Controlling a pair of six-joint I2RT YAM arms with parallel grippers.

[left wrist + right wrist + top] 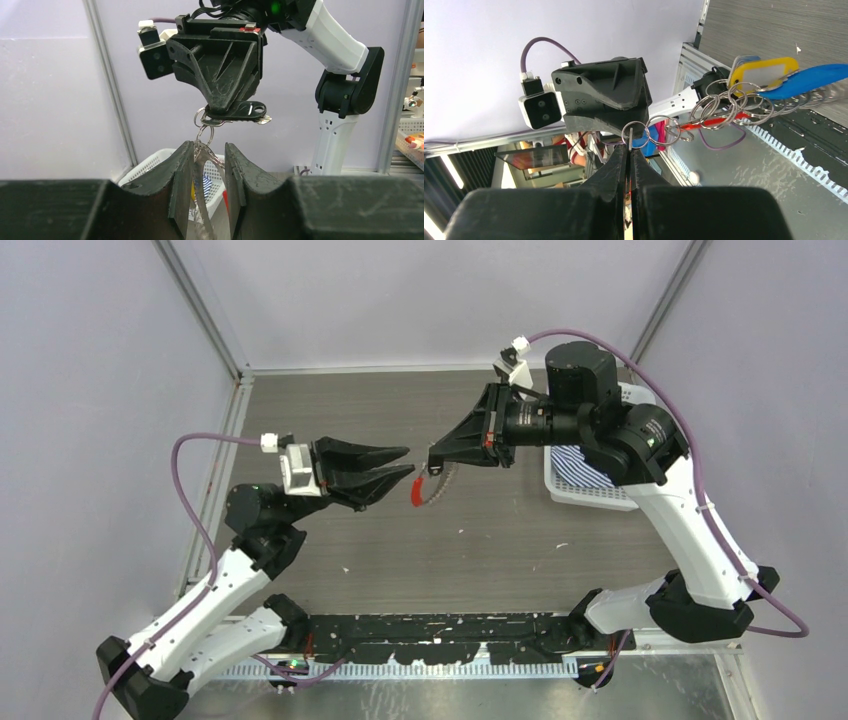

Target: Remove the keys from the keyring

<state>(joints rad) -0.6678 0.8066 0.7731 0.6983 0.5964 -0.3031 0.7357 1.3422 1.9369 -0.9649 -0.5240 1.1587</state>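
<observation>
My right gripper (435, 462) is shut on a small key with a black head (248, 110), held in the air above the table's middle. Its thin blade (629, 141) sits between the closed fingers. Small rings (202, 120) link that key to the keyring (428, 490), a silvery loop with a red section that hangs below. From the left, my left gripper (410, 462) nears the loop. Its jaws stand partly apart, and the keyring hangs just beyond their tips. More linked rings (744, 102) trail off the loop.
A white mesh basket (590, 490) holding striped cloth stands at the right under the right arm. A yellow-framed tag (764, 75) and a blue tag (809, 80) hang with the rings. A black strip (440, 625) runs along the near table edge.
</observation>
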